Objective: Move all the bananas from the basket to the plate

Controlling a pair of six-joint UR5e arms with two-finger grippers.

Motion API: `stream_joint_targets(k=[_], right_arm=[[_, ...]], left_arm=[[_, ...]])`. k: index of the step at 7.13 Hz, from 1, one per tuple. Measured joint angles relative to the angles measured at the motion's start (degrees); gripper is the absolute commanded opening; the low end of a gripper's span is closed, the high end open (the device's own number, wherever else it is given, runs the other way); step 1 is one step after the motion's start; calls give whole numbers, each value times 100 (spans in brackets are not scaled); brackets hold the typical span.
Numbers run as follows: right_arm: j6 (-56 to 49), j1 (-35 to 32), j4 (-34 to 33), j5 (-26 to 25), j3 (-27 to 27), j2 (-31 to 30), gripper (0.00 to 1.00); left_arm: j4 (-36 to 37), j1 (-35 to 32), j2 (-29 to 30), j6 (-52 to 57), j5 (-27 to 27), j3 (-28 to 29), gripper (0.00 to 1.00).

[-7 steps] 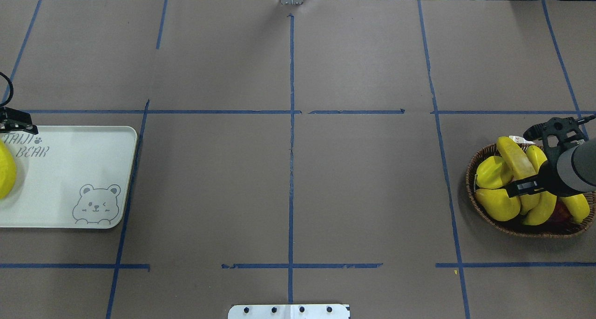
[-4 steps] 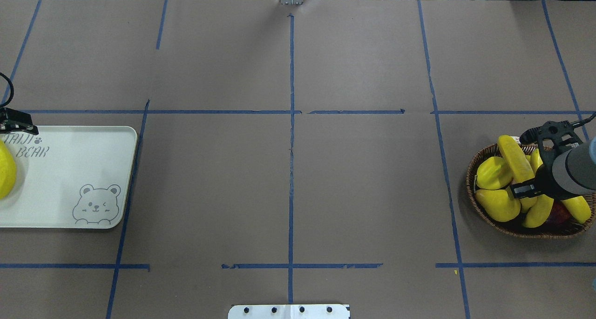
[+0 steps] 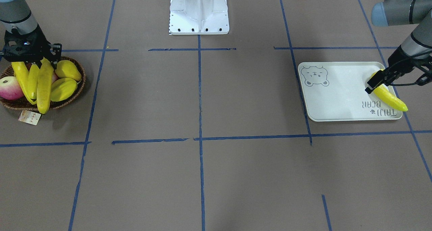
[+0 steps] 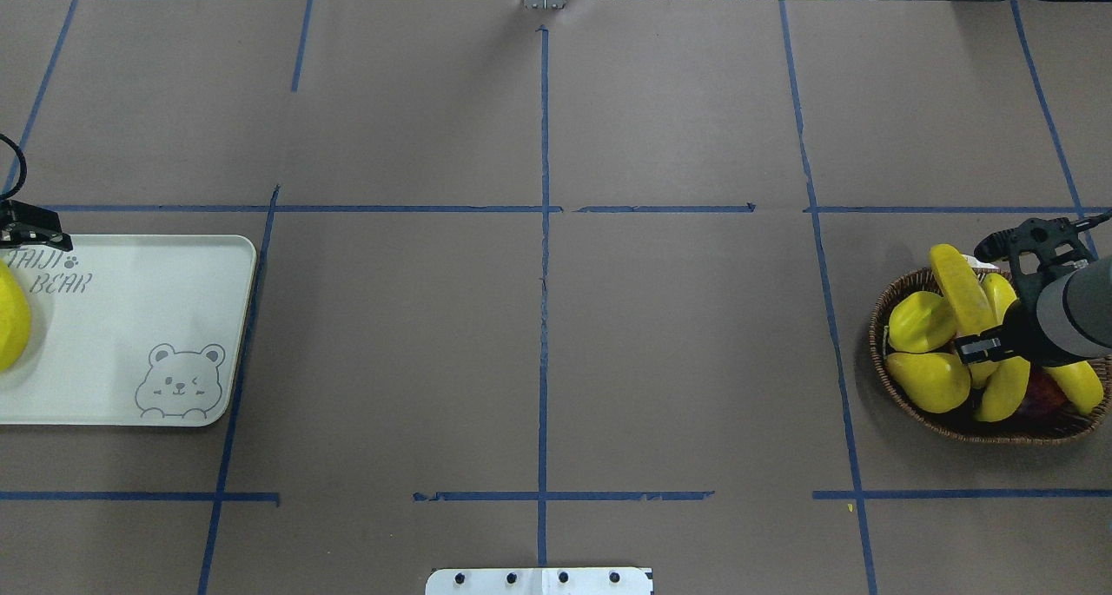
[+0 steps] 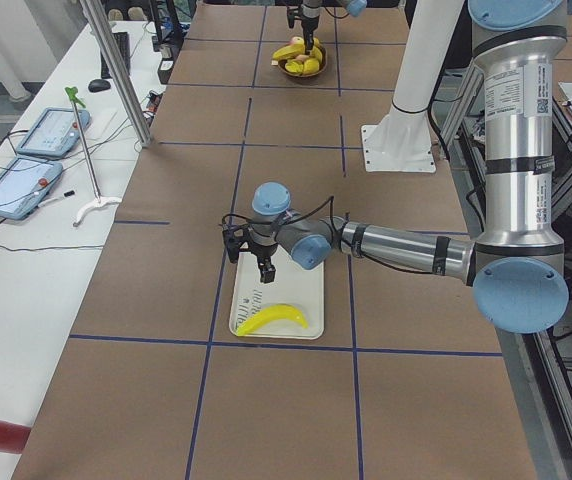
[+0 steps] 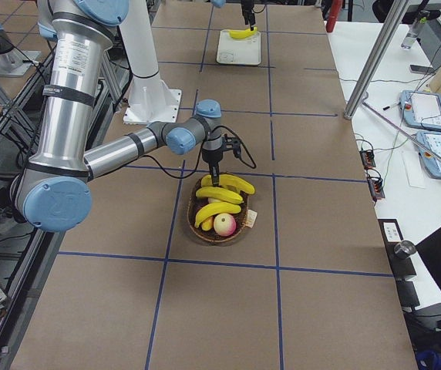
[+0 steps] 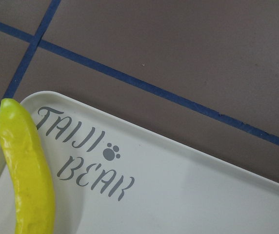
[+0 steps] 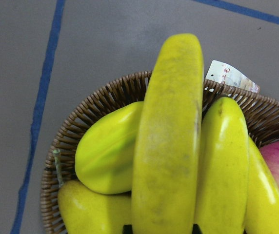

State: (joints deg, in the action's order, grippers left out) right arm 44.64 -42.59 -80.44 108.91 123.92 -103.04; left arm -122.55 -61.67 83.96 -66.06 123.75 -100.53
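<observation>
Banana (image 4: pixel 956 287) in the basket (image 4: pixel 879 356) has tipped up a bit, and the right pincer (image 4: pixel 982 349) is clenched on it. Lifting looks begun

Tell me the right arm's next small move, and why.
Probably lift straight up. The right gripper appears closed on the top banana, which rests on the other fruit in the basket, so it should clear the rim before heading for the plate.
</observation>
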Motion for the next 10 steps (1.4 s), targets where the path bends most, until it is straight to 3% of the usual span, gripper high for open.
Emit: stream_joint_targets(k=[4,7,10], right_arm=[[0,-308,67,504,442,137,4],[632,-317,221,817,473,897,4],[2204,9,1652,935,241,1329,4]], left_arm=[[-40,14,74,-38,16,-16,100],[-99,97,416,-270,26,-381,100],[-108,619,1239,-1431,27,-696,100]])
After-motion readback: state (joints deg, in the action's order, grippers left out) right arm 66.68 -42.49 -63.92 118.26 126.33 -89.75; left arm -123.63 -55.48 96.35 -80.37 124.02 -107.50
